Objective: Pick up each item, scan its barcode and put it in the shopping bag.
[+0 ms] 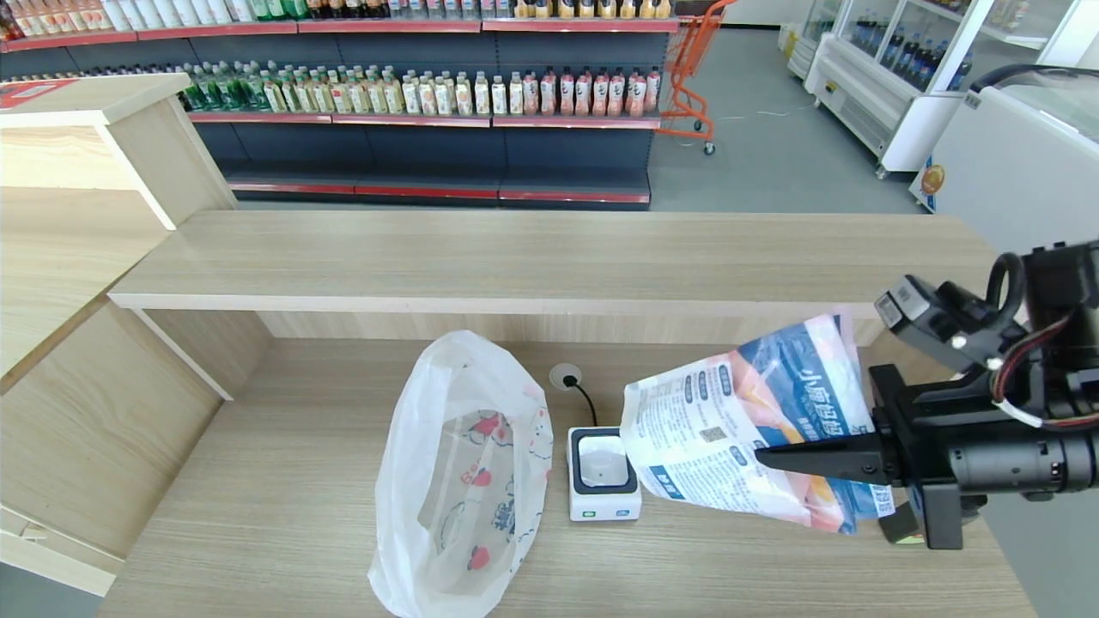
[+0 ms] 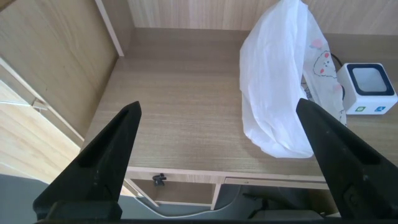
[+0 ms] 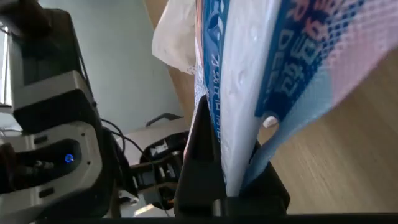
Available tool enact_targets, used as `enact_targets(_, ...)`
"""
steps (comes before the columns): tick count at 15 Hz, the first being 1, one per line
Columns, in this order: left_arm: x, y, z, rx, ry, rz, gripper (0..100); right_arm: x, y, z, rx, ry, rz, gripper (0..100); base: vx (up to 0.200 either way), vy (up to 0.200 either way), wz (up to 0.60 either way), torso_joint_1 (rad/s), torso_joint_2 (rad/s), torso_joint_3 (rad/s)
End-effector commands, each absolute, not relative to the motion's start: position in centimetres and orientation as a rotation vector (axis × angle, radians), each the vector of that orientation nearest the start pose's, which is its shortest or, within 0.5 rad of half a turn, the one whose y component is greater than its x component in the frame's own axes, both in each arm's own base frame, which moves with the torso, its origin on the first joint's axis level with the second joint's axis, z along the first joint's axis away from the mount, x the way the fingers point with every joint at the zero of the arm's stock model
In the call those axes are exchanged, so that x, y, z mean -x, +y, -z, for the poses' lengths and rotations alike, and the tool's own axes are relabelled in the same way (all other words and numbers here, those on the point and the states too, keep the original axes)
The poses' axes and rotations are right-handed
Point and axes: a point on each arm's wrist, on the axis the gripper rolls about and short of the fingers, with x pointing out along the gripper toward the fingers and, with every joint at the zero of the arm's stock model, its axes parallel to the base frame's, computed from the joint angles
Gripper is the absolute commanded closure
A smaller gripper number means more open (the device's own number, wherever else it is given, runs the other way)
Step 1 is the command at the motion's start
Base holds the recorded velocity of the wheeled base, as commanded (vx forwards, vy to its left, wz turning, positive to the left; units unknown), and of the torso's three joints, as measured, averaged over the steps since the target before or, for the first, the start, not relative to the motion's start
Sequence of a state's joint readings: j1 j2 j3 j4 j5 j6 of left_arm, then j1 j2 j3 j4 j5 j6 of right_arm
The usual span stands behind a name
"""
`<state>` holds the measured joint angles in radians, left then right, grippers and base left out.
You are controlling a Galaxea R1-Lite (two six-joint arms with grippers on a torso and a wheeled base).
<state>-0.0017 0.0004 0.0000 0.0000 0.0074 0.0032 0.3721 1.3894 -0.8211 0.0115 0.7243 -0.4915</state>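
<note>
A flat food package (image 1: 755, 425), printed blue, white and pink, hangs in the air over the right side of the counter. My right gripper (image 1: 777, 455) is shut on its lower right part, and its left edge overlaps the scanner (image 1: 604, 474), a small white box with a dark glass top. In the right wrist view the package (image 3: 249, 81) stands edge-on between the black fingers (image 3: 202, 155). A white plastic shopping bag (image 1: 468, 481) with a red and blue print stands open left of the scanner. My left gripper (image 2: 217, 155) is open above the counter's near left part, beside the bag (image 2: 280, 87).
The scanner's black cable runs to a round hole (image 1: 565, 375) in the counter. A raised wooden ledge (image 1: 549, 257) crosses behind the work surface, and a wooden side wall (image 1: 103, 412) closes the left. Bare counter (image 1: 283, 506) lies left of the bag.
</note>
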Motion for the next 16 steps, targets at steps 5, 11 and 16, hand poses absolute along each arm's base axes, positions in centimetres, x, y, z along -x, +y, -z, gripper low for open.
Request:
enact_targets(5, 2.3, 0.0, -7.6, -0.003, 0.002, -0.006, 0, -27.0, 6.7, -12.7, 0.553, 0.304, -1.185, 100, 0.0, 0.0, 0.0, 0.0, 0.0, 0.0)
enact_targets(11, 2.3, 0.0, -7.6, -0.003, 0.002, -0.006, 0, -31.2, 8.1, -8.7, 0.562, 0.173, -1.227, 100, 0.0, 0.0, 0.0, 0.0, 0.0, 0.0)
enact_targets(16, 2.3, 0.0, -7.6, -0.003, 0.002, -0.006, 0, -33.0, 10.3, -6.6, 0.595, 0.054, -1.267, 100, 0.0, 0.0, 0.0, 0.0, 0.0, 0.0)
